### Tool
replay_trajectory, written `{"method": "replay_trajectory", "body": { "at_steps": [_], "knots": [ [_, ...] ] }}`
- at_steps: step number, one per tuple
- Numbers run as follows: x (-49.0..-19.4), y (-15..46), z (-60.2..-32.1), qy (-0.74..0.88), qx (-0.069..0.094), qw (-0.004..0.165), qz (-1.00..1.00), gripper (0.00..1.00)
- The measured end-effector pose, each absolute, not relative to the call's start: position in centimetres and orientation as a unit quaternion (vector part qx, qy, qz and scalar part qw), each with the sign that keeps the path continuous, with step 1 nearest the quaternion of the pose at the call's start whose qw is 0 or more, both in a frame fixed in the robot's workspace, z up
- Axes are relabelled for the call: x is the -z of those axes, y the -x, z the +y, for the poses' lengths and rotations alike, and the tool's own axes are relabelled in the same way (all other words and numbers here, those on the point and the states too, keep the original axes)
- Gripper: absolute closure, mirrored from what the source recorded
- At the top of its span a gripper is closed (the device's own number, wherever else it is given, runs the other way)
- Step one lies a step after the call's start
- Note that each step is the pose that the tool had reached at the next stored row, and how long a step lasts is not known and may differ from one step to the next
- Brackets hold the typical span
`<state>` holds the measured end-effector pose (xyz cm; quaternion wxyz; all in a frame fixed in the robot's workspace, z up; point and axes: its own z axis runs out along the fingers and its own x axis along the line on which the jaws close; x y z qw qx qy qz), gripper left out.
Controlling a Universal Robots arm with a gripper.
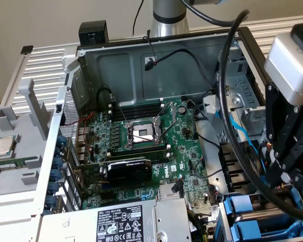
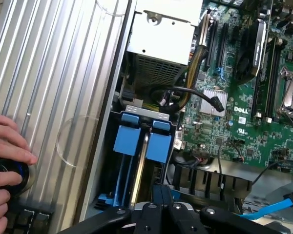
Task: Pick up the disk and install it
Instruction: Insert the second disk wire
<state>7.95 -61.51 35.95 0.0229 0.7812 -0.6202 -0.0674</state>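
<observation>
**Claw poised over the drive bay**

The claw (image 1: 288, 174) hangs at the exterior view's right, black linkages angled down into the open computer case (image 1: 166, 65); whether it is spread or closed cannot be told. Below it, blue carrier frames (image 2: 144, 141) sit in the drive bay beside the motherboard (image 1: 146, 146). The disk itself cannot be made out. A person's hand (image 2: 7, 161) rests on a knob on the ribbed surface (image 2: 53, 73).
</observation>
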Motion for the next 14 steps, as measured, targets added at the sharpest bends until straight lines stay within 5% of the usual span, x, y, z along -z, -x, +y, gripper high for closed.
{"method": "replay_trajectory", "body": {
  "at_steps": [14],
  "knots": [
    [-35.95,-7.95,-61.5,-0.849,0.068,0.025,-0.523,0.89]
  ]
}}
